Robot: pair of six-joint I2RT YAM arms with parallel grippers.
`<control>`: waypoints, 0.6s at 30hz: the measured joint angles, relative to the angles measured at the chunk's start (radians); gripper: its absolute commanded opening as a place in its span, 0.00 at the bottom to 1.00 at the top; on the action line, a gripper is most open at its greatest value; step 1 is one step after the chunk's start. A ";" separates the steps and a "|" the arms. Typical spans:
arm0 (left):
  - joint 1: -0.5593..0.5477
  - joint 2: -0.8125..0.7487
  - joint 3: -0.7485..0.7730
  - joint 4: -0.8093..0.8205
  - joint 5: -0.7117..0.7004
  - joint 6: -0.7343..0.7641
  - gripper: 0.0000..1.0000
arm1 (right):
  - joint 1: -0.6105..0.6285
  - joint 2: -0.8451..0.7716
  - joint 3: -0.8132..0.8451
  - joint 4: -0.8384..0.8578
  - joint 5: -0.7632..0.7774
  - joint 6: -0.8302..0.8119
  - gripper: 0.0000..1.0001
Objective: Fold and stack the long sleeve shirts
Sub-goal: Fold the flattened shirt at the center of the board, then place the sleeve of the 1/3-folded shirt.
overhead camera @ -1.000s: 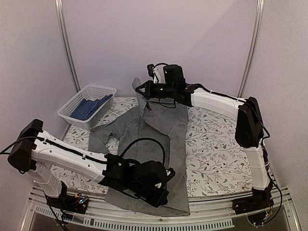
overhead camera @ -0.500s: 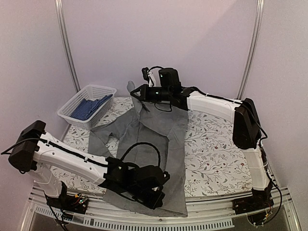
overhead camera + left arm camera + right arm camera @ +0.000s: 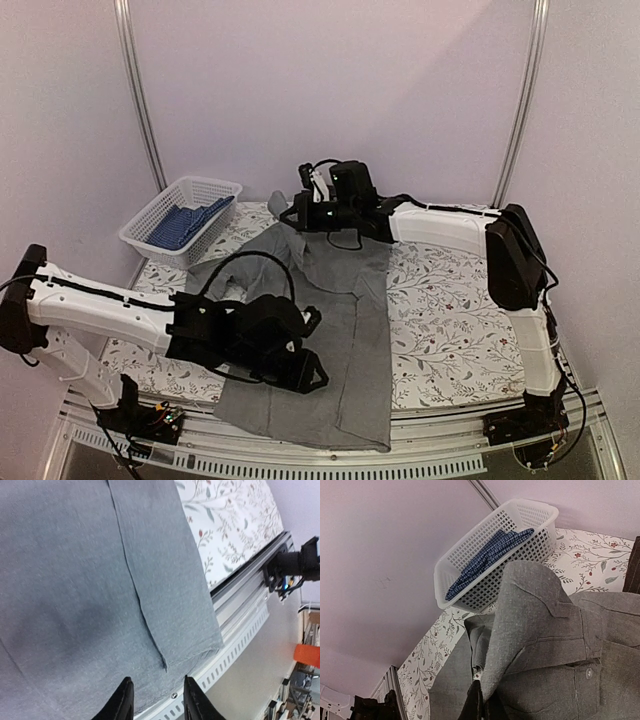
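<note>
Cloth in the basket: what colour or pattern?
The cloth is dark blue with a fine pale check, clearest in the right wrist view.

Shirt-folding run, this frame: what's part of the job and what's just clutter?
Job:
grey shirt, spread on the table, sleeve pinched by the right end effector
left end effector, open above the shirt's near hem
blue checked garment, probably a shirt to be folded

Lying about:
white lattice basket holding that garment
floral table cover

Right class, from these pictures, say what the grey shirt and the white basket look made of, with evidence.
Grey shirt: probably woven cloth, matte; it drapes, folds and shows stitched seams. White basket: apparently moulded plastic, smooth; rigid lattice walls, even holes.
</note>
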 measured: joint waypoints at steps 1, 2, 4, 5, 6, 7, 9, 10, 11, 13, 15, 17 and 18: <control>0.024 -0.031 -0.008 0.000 -0.009 0.001 0.34 | 0.000 -0.012 -0.029 0.000 0.011 -0.005 0.00; 0.057 -0.066 -0.018 -0.001 -0.021 0.002 0.35 | 0.000 -0.026 -0.056 -0.002 0.026 -0.008 0.00; 0.132 -0.130 -0.036 -0.003 -0.039 0.009 0.37 | 0.003 -0.058 -0.110 -0.009 0.058 -0.015 0.00; 0.171 -0.156 -0.043 -0.004 -0.046 0.014 0.38 | 0.004 -0.075 -0.135 -0.015 0.077 -0.020 0.00; 0.220 -0.186 -0.050 -0.005 -0.050 0.023 0.39 | 0.008 -0.097 -0.160 -0.026 0.105 -0.024 0.00; 0.266 -0.208 -0.053 -0.004 -0.053 0.032 0.41 | 0.013 -0.117 -0.182 -0.035 0.130 -0.027 0.00; 0.345 -0.237 -0.054 -0.003 -0.052 0.055 0.44 | 0.029 -0.165 -0.232 -0.048 0.177 -0.034 0.04; 0.387 -0.247 -0.054 0.000 -0.050 0.069 0.45 | 0.040 -0.186 -0.256 -0.049 0.193 -0.037 0.09; 0.417 -0.251 -0.053 0.002 -0.047 0.084 0.45 | 0.055 -0.213 -0.290 -0.049 0.215 -0.041 0.14; 0.472 -0.251 -0.053 0.002 -0.035 0.110 0.45 | 0.093 -0.253 -0.344 -0.049 0.244 -0.047 0.26; 0.521 -0.245 -0.054 0.004 -0.010 0.135 0.45 | 0.137 -0.278 -0.394 -0.048 0.258 -0.056 0.42; 0.568 -0.235 -0.055 0.010 0.018 0.159 0.46 | 0.162 -0.294 -0.438 -0.045 0.267 -0.061 0.55; 0.584 -0.231 -0.056 0.016 0.029 0.167 0.46 | 0.177 -0.303 -0.465 -0.048 0.271 -0.067 0.61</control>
